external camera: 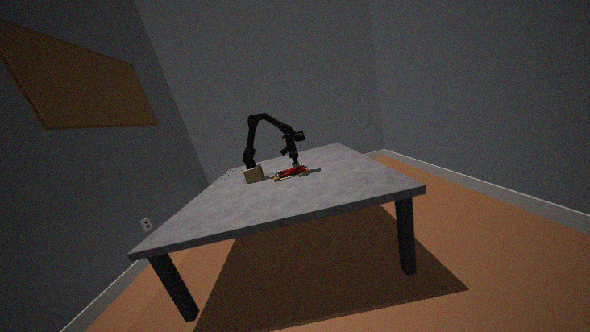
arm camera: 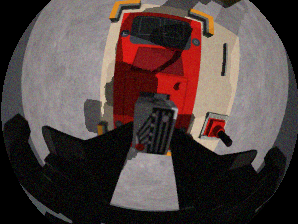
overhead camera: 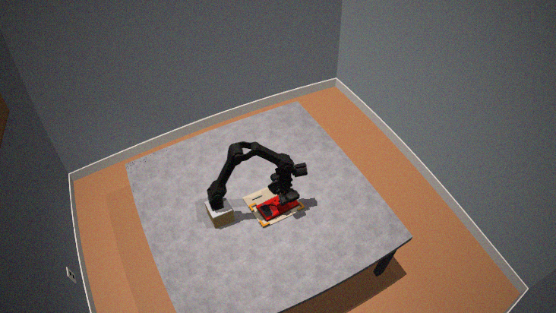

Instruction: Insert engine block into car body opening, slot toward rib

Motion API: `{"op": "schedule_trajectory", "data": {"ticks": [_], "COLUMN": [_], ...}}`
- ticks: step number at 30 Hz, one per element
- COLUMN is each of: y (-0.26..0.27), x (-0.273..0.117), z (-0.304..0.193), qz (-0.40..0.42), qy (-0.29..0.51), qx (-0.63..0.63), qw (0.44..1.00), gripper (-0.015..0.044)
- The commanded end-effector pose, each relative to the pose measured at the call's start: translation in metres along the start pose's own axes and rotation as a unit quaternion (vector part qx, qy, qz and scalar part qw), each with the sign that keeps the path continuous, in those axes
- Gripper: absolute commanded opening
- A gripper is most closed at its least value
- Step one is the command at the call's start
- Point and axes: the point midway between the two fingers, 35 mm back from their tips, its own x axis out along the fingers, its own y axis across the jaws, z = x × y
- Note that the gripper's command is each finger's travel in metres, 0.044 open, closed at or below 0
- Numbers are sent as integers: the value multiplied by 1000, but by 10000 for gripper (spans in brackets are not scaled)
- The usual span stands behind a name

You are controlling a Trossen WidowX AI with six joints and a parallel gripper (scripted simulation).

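The red car body (arm camera: 156, 56) (overhead camera: 271, 208) (external camera: 290, 172) lies on a cream mat (arm camera: 216, 76) (overhead camera: 257, 195) with orange corner marks. My gripper (arm camera: 152, 128) (overhead camera: 289, 199) (external camera: 294, 164) points straight down over the end of the car body farthest from the arm's base, and is shut on the grey engine block (arm camera: 156, 121). In the wrist view the block stands at the near end of the red body, between the dark fingers. How deep it sits in the opening is hidden by the fingers. The dark windscreen part (arm camera: 160, 30) lies at the body's far end.
A small red part with a dark stub (arm camera: 214, 125) lies on the mat to the right of the car body. The arm's tan base block (overhead camera: 219, 216) (external camera: 253, 173) stands to the left of the mat on the grey table (overhead camera: 311, 233) (external camera: 330, 185).
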Motion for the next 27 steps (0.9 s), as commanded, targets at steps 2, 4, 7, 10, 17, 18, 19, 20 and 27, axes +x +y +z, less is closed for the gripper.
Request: {"op": "schedule_trajectory", "data": {"ticks": [2, 4, 7, 10, 17, 18, 19, 20, 27], "y": [1, 1, 1, 1, 2, 2, 2, 2, 2], "x": [0, 0, 0, 0, 0, 0, 0, 0, 0], "z": [-1, -1, -1, -1, -1, -1, -1, -1, -1], "qz": [3, 3, 3, 3, 3, 3, 3, 3, 3], "qy": [1, 1, 1, 1, 1, 1, 1, 0, 0], "qx": [14, 14, 14, 14, -30, -43, -55, -67, -81], "qw": [1000, 1000, 1000, 1000, 1000, 999, 998, 998, 997], "gripper": [159, 159, 159, 159, 159, 159, 159, 159, 159]}}
